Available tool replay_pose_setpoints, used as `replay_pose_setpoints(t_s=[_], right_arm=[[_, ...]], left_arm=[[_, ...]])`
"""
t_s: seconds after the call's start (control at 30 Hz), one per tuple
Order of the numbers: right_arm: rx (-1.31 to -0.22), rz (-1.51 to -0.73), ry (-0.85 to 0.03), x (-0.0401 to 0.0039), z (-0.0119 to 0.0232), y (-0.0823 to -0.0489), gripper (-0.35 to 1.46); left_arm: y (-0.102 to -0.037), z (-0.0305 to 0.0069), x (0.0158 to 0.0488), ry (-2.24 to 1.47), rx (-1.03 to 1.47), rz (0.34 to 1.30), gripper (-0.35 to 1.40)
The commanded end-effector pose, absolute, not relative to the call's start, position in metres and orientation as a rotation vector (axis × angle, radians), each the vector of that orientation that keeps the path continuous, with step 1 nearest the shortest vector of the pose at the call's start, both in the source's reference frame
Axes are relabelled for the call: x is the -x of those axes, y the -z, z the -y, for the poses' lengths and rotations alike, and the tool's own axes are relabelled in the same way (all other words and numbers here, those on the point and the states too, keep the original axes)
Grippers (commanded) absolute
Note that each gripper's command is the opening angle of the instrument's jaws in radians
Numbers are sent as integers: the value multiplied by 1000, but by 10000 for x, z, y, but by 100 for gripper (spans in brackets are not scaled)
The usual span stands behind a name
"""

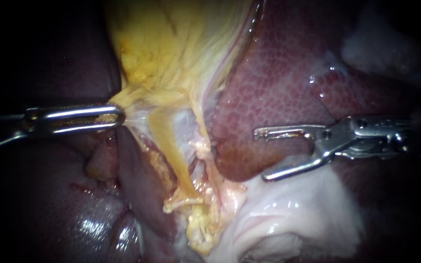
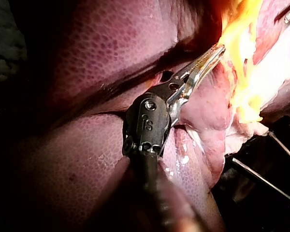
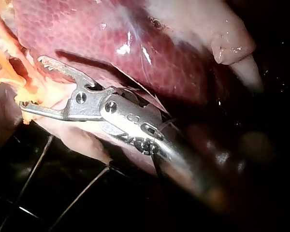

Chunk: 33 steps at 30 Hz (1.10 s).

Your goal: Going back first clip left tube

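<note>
My left instrument [image 1: 115, 117] comes in level from the left. Its jaws are clamped on the yellow lower edge of the gallbladder [image 1: 171, 44], and the tissue there is drawn out to a point towards them. In the left wrist view [image 2: 215, 50] the toothed jaws bite into that same yellow edge, with the liver [image 2: 111, 43] beside the shaft.

The left tube [image 1: 169, 151] lies in the middle of the endoscope view, just below and to the right of that grip. It is a flat yellow band. Its long axis runs steeply from upper left to lower right: the upper end points up to the drawn-out gallbladder edge, and the lower end points down into a ragged yellow clump [image 1: 193, 204]. A thinner pale strand [image 1: 201, 141] runs just beside it on the right, on nearly the same line.

My right instrument [image 1: 261, 154] comes in from the right. Its jaws stand wide apart and grip nothing. The upper jaw lies level over the dark red liver [image 1: 278, 83], and the lower jaw slants down to the rim of the white tissue [image 1: 293, 209]. The jaw tips point left towards the tube but are well apart from it, with a lobe of liver between. In the right wrist view [image 3: 31, 82] the spread jaws open towards yellow and orange tissue [image 3: 9, 67] just ahead of them. I cannot tell whether they touch it.
</note>
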<state>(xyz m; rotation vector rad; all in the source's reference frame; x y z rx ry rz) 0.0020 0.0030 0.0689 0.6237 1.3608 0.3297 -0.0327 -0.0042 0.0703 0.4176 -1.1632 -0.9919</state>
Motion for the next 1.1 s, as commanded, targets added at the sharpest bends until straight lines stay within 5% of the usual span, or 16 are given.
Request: replay_pose_setpoints(t_s=[0.03,0.6,1.1], right_arm=[[-624,-1359,-329,-20,-31,-689,60],[-622,-1359,-327,-19,-29,-694,60],[-623,-1359,-327,-19,-28,-692,60]], left_arm=[[-708,46,333,979,-417,1167,-35],[-763,66,409,935,-457,1156,-35],[-763,67,414,926,-464,1159,-35]])
